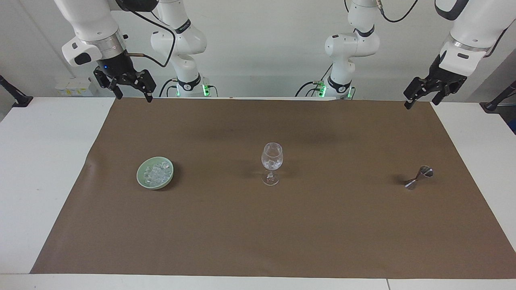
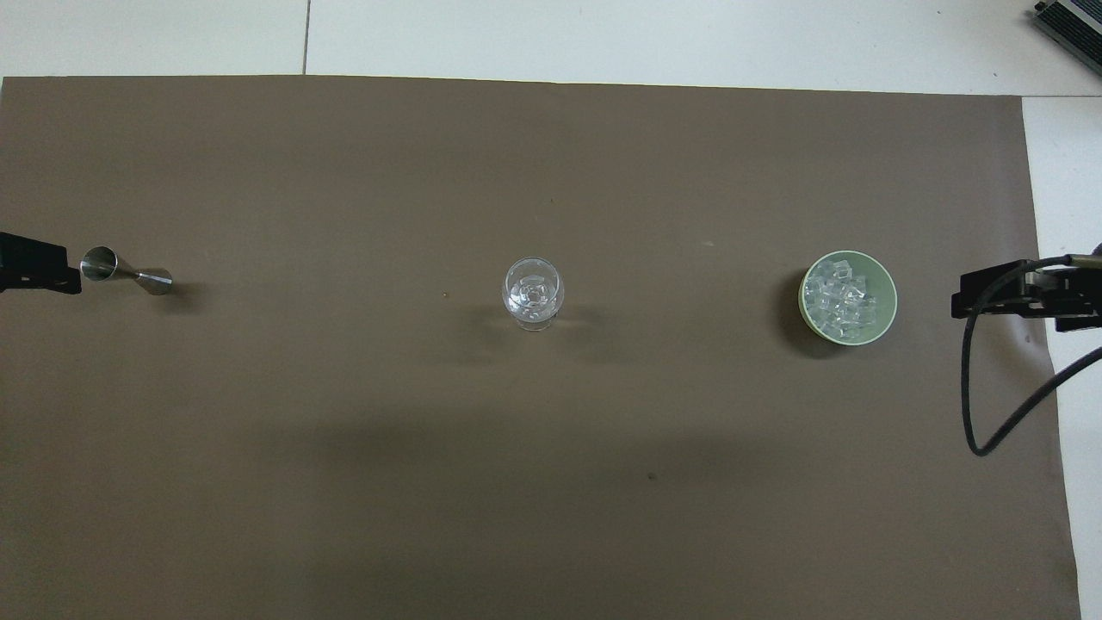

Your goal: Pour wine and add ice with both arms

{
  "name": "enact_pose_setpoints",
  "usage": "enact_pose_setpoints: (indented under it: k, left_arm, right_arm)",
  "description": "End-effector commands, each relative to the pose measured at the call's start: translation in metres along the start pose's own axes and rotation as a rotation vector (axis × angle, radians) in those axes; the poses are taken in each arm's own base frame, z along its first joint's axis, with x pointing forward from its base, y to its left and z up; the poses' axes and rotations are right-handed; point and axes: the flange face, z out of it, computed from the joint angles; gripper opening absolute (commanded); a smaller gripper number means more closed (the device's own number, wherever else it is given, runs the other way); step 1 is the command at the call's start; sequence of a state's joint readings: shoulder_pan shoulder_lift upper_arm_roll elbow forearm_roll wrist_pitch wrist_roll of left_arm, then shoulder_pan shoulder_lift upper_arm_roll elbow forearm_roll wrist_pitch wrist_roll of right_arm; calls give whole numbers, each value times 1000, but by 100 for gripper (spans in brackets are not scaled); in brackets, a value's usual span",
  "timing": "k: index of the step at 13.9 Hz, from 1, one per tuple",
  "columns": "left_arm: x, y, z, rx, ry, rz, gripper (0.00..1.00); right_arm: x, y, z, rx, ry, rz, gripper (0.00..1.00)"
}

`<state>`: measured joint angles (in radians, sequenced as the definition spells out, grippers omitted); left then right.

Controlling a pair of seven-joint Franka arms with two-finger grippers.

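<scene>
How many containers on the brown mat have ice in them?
2: the green bowl toward the right arm's end, heaped with ice cubes, and the wine glass mid-mat, holding a few.

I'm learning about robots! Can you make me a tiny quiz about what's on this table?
1. True or false: the green bowl holds ice.
2. What stands in the middle of the brown mat? A) wine glass B) teapot
3. Is the right claw holding anything?

Key: 1 true. 2 A, the wine glass. 3 No; it hangs open and empty, like the left claw.
</scene>
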<state>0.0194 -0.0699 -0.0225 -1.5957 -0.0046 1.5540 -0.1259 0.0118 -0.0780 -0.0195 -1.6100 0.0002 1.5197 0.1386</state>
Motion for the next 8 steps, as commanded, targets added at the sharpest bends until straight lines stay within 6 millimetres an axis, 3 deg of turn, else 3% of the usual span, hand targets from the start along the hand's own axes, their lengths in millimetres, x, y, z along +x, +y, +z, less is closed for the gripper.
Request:
enact_pose_setpoints:
  k: [1, 8]
  left_arm:
    - [-3, -5, -4, 17, 4, 6, 100]
    - [-3, -4, -4, 15, 6, 17, 100]
  right_arm:
    - [-7, 0, -3, 14, -10, -21, 100]
    - [-7, 0, -3, 14, -10, -21, 100]
